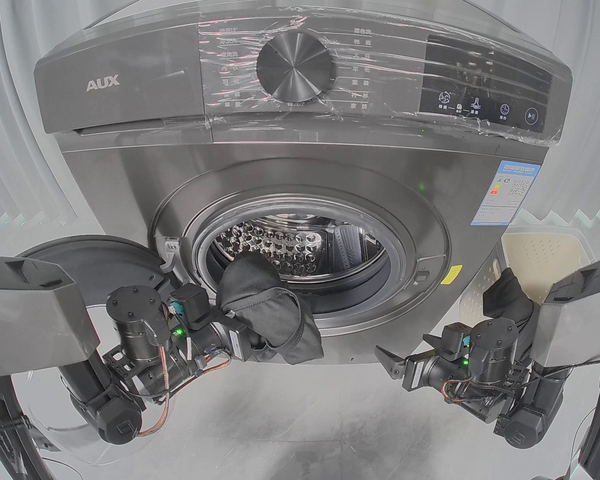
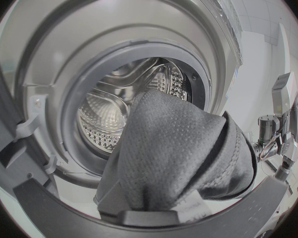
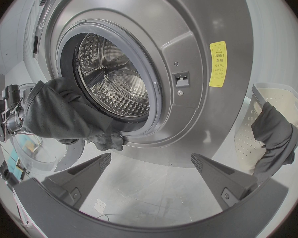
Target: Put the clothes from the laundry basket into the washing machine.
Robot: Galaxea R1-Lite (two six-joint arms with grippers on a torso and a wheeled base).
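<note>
A black garment (image 1: 267, 305) is clamped in the left gripper (image 1: 243, 343) and draped over its fingers. The garment's upper end is held at the mouth of the drum (image 1: 283, 240) of the washing machine (image 1: 353, 188), just ahead of this gripper. The open door (image 1: 80, 261) is seen at the gripper's outer side. The right gripper (image 1: 392, 363) is held low with its fingers spread and nothing between them. Behind it, the laundry basket (image 1: 547, 255) is seen, with 1 dark garment (image 1: 507, 298) hung over its rim.
</note>
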